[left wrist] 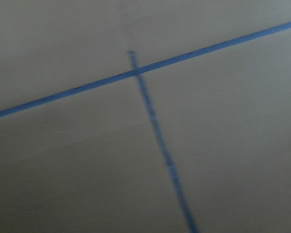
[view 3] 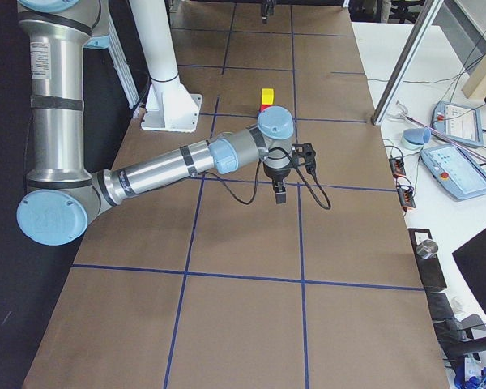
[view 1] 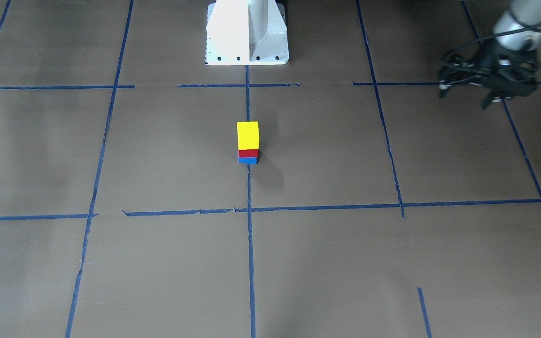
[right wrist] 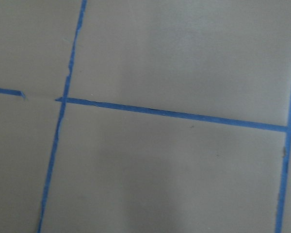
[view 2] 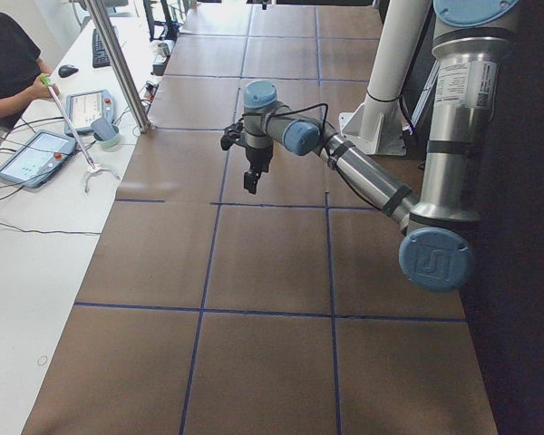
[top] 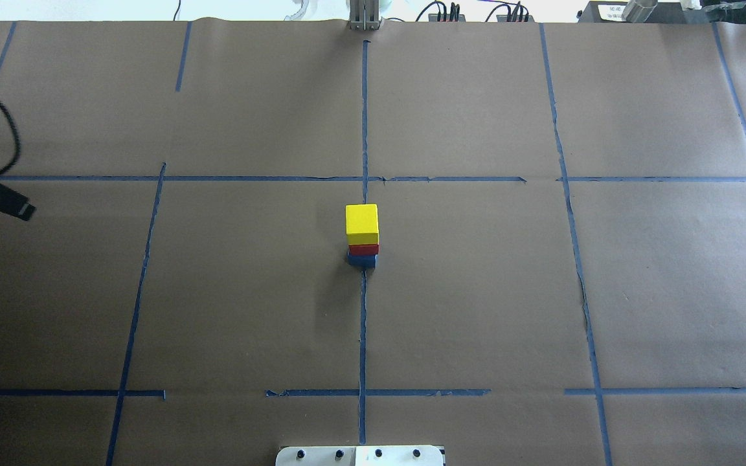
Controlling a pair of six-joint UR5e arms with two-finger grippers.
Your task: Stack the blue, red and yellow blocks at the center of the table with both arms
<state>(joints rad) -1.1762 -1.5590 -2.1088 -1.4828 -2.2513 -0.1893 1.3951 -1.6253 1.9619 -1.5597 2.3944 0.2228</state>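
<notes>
Left claw (view 2: 252,181) and right claw (view 3: 279,191) hang empty near the tabletop's (top: 217,291) ends; how far open, I cannot tell. The 3 blocks (top: 362,226) stand stacked at centre, yellow topmost; nothing seems left.

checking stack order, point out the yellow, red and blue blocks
yellow block (top: 362,219): overhead view, top face
red block (top: 364,249): overhead view, visible side face
blue block (top: 361,261): overhead view, visible side face

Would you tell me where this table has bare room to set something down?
Bare: the squares flanking the block stack, and the row nearest the pedestal. Crowded: the stack itself, and beneath the left gripper and right gripper towards the ends.
</notes>
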